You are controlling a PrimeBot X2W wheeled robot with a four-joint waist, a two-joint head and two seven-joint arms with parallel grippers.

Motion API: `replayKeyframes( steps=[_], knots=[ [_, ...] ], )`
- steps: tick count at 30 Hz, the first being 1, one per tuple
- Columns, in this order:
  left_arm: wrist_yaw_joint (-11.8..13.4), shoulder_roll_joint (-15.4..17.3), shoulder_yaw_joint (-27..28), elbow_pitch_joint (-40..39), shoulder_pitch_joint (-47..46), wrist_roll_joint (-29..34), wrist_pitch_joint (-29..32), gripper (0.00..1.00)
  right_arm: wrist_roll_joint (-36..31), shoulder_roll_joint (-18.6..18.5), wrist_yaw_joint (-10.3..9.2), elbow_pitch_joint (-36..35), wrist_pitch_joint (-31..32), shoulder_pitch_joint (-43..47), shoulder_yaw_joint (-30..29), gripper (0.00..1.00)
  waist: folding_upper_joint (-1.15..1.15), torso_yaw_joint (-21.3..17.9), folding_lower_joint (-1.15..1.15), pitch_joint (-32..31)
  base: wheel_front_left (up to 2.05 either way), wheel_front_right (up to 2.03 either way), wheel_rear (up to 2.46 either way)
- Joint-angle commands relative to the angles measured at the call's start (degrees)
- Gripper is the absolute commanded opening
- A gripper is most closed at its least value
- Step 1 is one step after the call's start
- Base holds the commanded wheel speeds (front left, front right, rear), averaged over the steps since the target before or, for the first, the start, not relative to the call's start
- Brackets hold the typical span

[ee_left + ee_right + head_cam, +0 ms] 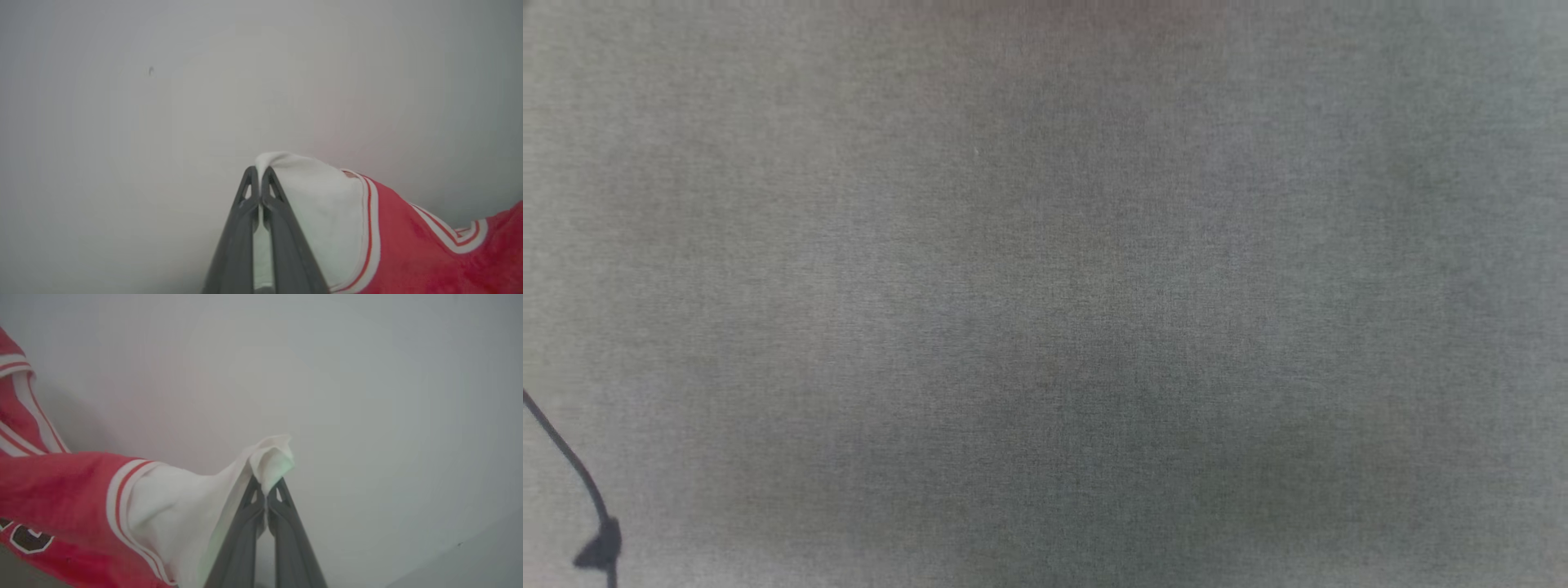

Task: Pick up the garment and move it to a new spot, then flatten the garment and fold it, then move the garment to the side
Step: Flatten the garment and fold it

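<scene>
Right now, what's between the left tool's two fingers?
White sleeve fabric of the garment, pinched in the shut left tool; the left wrist view shows it.

Head view: grey woven cloth surface, fine even weave, unpatterned. Soft darker shadow across the lower middle; paler toward the left edge. Faint reddish cast along the top edge.

Left wrist view: plain pale grey backdrop, matte, evenly lit, with one small dark speck at upper left and a weak pink tint right of centre. A wall, not a tabletop.

Right wrist view: same pale grey backdrop; darker grey band beyond a diagonal edge at lower right.
</scene>
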Motion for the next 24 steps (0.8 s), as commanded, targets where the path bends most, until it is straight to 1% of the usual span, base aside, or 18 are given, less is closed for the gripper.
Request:
replayKeyframes(
  steps=[1, 2, 3, 6, 9, 12, 14, 16, 19, 21, 24],
  knots=[
    [-0.1, 0.7, -1.9, -1.0, 3.5, -2.5, 2.5, 0.00, 1.8, 0.5, -0.02, 0.5, 1.3, 2.9, 1.6, 0.00, 0.00, 0.4, 0.00, -1.9, 0.00, 0.00, 0.00],
    [-0.1, 1.1, -2.7, -1.5, 5.0, -4.0, 4.3, 0.00, 3.3, 0.8, -0.02, 0.3, 1.9, 4.4, 2.5, 0.00, 0.00, 0.4, 0.00, -2.6, 0.00, 0.00, 0.00],
    [-0.1, 1.1, -2.7, -1.5, 5.0, -4.0, 4.3, 0.00, 3.3, 0.8, -0.02, 0.3, 1.9, 4.4, 2.5, 0.00, 0.00, 0.4, 0.00, -2.6, 0.00, 0.00, 0.00],
    [-0.1, 2.5, -6.0, -4.8, 10.3, -8.1, 9.3, 0.00, 7.6, 0.6, -0.02, -1.7, 3.9, 8.9, 5.2, 0.00, 0.00, 0.4, 0.00, -4.6, 0.00, 0.00, 0.00],
    [-0.1, 5.4, -9.4, -8.9, 15.9, -11.6, 14.0, 0.00, 12.8, -0.4, -0.02, -5.6, 6.3, 14.4, 8.5, 0.00, 0.00, 0.2, 0.00, -6.6, 0.00, 0.00, 0.00],
    [-0.1, 8.4, -11.6, -13.5, 21.5, -14.8, 18.0, 0.00, 17.9, -3.2, -0.02, -11.9, 9.2, 19.7, 11.9, 0.00, 0.00, -0.2, 0.00, -8.4, 0.00, 0.00, 0.00],
    [-0.1, 10.3, -12.5, -16.9, 25.6, -17.0, 20.1, 0.00, 21.1, -6.1, -0.02, -16.8, 11.4, 23.8, 13.8, 0.00, 0.00, -0.4, 0.00, -9.5, 0.00, 0.00, 0.00],
    [-0.1, 12.9, -13.1, -20.7, 29.6, -17.5, 21.5, 0.00, 24.7, -8.6, -0.02, -22.3, 14.0, 28.3, 15.3, 0.00, 0.00, -0.7, 0.00, -10.4, 0.00, 0.00, 0.00],
    [2.2, 16.0, -13.1, -27.3, 37.2, -19.6, 22.9, 0.00, 28.7, -13.6, -0.02, -30.3, 17.1, 34.9, 15.4, 0.00, 0.00, -1.1, 0.00, -11.6, 0.00, 0.00, 0.00],
    [4.6, 18.3, -13.1, -32.6, 42.5, -21.0, 23.7, 0.00, 30.4, -16.3, -0.02, -35.4, 19.1, 39.8, 15.0, 0.00, 0.00, -1.3, 0.00, -12.3, 0.00, 0.00, 0.00],
    [8.8, 22.3, -13.1, -41.3, 50.8, -22.6, 24.1, 0.00, 32.5, -19.8, -0.01, -42.4, 22.2, 47.4, 12.5, 0.00, 0.00, -1.6, 0.00, -13.1, 0.00, 0.00, 0.00]
  ],
)
